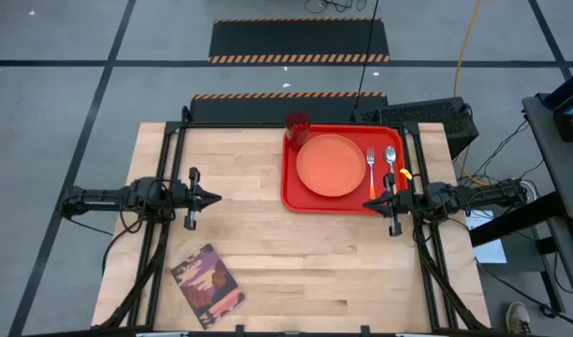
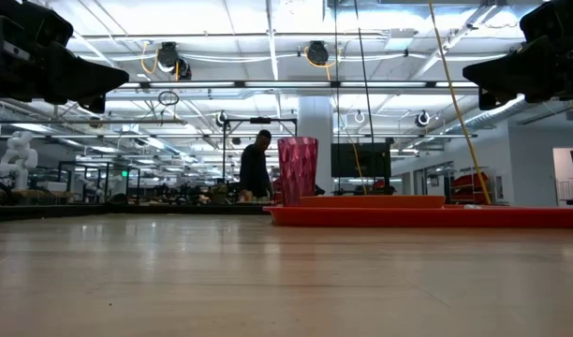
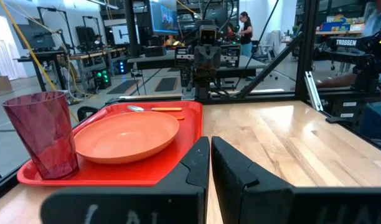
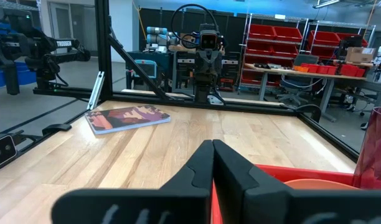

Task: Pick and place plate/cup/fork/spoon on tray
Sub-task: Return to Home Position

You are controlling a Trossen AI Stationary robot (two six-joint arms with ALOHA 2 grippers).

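Observation:
The red tray [image 1: 291, 192] lies at the table's far right. On it lie the orange plate [image 1: 330, 165], the fork [image 1: 370, 172] and the spoon [image 1: 392, 165]; the dark red cup [image 1: 298, 125] stands upright at its far left corner. The cup [image 3: 42, 134], plate [image 3: 127, 135] and tray [image 3: 116, 173] show in the left wrist view too. My left gripper [image 1: 214, 197] is shut and empty over the table's left middle. My right gripper [image 1: 371, 199] is shut and empty above the tray's near right corner.
A maroon patterned book [image 1: 208, 285] lies near the table's near left edge; it also shows in the right wrist view [image 4: 128, 118]. Bare wood lies between the two grippers. A person [image 2: 257, 167] stands in the room beyond the table.

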